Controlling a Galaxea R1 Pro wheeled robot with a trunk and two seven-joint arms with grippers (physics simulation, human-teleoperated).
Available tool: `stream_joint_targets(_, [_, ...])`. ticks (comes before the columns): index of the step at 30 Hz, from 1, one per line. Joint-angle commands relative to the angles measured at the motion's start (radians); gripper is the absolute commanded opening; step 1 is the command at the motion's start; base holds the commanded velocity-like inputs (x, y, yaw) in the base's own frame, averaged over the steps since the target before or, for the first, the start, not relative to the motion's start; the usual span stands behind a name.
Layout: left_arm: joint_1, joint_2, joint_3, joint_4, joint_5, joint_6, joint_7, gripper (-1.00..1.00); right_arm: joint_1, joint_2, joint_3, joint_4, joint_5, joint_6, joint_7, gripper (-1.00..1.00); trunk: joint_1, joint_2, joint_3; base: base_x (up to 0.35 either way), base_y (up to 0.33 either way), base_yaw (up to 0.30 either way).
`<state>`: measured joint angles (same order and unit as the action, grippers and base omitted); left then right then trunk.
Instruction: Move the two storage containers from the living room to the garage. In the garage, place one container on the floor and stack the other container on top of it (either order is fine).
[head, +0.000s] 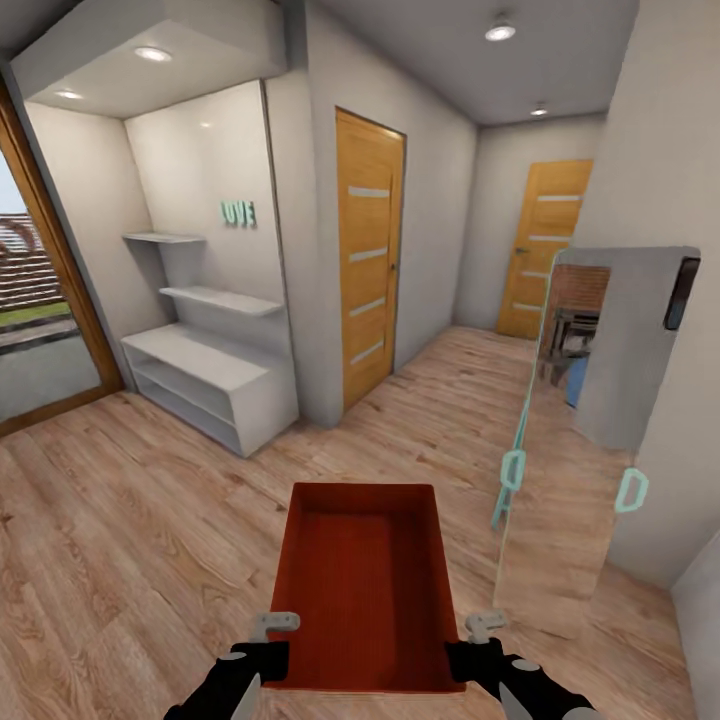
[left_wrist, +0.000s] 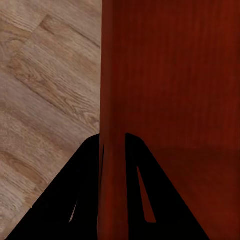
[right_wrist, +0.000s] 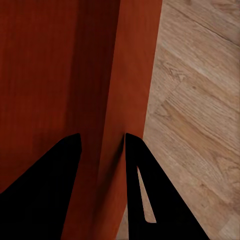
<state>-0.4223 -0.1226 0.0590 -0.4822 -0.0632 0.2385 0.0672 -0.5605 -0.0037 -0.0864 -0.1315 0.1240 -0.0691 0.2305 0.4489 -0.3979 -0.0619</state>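
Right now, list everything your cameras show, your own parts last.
storage container: one, orange-red, held up in front of the robot, empty.
wood-plank floor: light brown, throughout.
doors: two, orange wood, one in the left wall, one at the corridor's end.
shelf unit: one, white, in the left alcove.
standing mirror: one, with teal handles, at right.
left gripper: black, clamped on the container's left wall.
right gripper: black, clamped on its right wall.

2 arms forward, left hand (head: 268, 640) – right hand (head: 480, 640) – both clamped
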Motion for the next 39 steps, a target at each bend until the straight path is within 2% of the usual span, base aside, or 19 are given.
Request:
stream_joint_targets(1, [-0.001,0.06,0.048,0.0,0.011,0.006,-0.001,-1.0,-0.001,-0.006,0.015,-0.002,-0.004,-0.014,0.033,-1.0,0.001,-0.002,-0.002,0.327,0.129,-0.006])
stream_joint_targets(24, [-0.001,0.059,0.048,0.001,0.011,0.005,-0.002,-1.0,-0.001,-0.007,0.014,-0.002,-0.004,-0.014,0.033,-1.0,0.001,-0.002,-0.002,0.32,0.144,-0.246])
stream_joint_targets(39, [-0.001,0.057,0.048,0.001,0.011,0.004,-0.003,-1.0,-0.001,-0.007,0.014,-0.002,-0.004,-0.014,0.033,-1.0,0.001,-0.002,-0.002,0.278,0.215,-0.022])
